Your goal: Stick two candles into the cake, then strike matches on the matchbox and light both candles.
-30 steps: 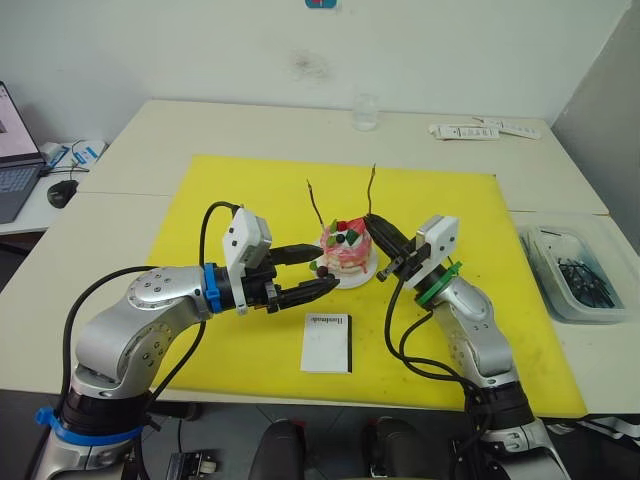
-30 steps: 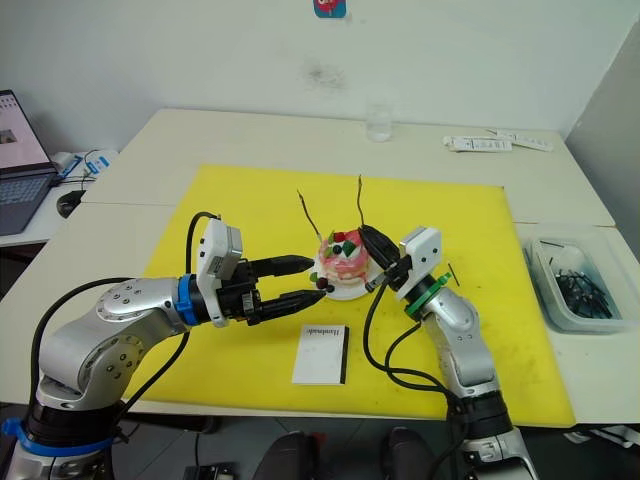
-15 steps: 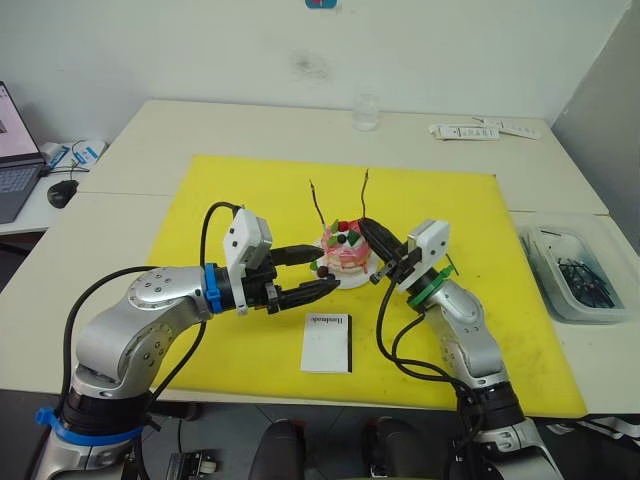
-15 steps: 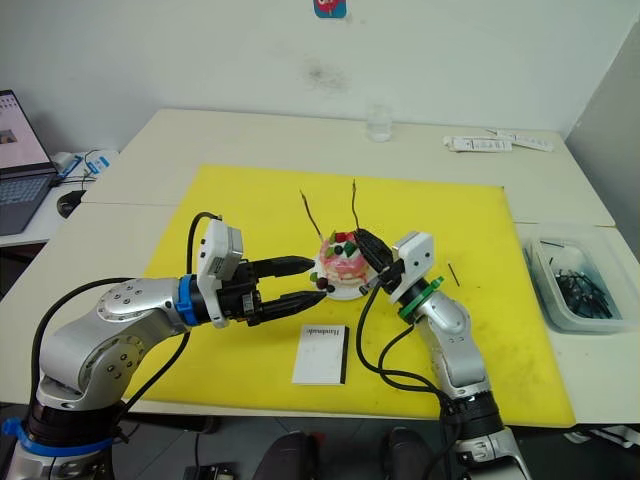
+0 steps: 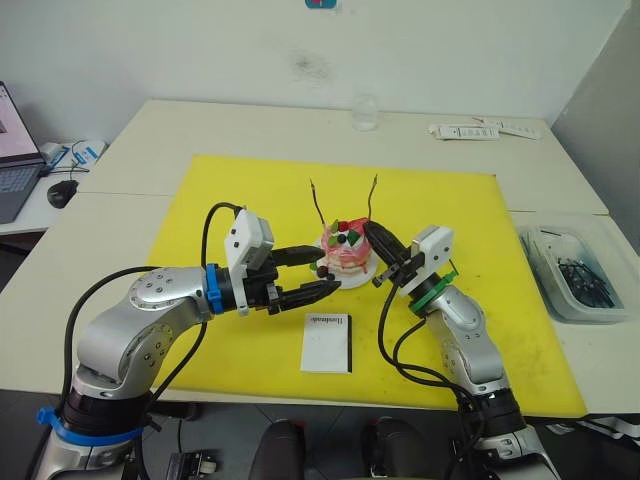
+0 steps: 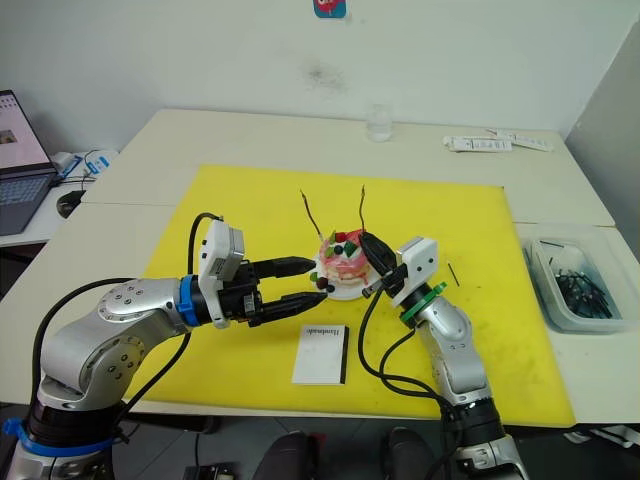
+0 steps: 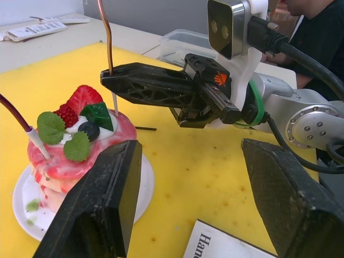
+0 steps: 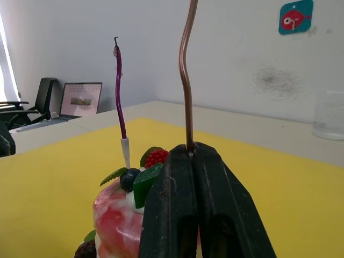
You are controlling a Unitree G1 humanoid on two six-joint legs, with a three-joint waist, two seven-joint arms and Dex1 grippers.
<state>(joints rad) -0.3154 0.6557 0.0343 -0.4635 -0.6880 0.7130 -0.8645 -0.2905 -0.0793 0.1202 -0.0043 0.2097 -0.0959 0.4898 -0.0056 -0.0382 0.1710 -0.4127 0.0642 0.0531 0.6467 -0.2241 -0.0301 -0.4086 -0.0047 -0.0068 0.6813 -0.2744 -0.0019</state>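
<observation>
The cake [image 5: 346, 250] sits on its small white plate [image 5: 357, 277] near the middle of the yellow mat [image 5: 200, 200], with bare mat open on every side. To its left, the left gripper [image 5: 305, 272] hovers with fingers spread wide, holding nothing, tips just short of the plate's left rim. One candle [image 5: 317, 203] stands planted in the cake's left side, leaning slightly. The other candle [image 5: 371, 196] stands over the cake's right side, pinched near its pale end by the right gripper [image 7: 110, 75], whose fingers are closed on it. The matchbox [image 5: 327, 342] lies flat in front of the cake, apart from both grippers. One match [image 6: 453, 274] lies on the mat right of the right arm. Farther right, off the mat, a clear plastic bin [image 5: 575, 265] rests at the table's edge.
</observation>
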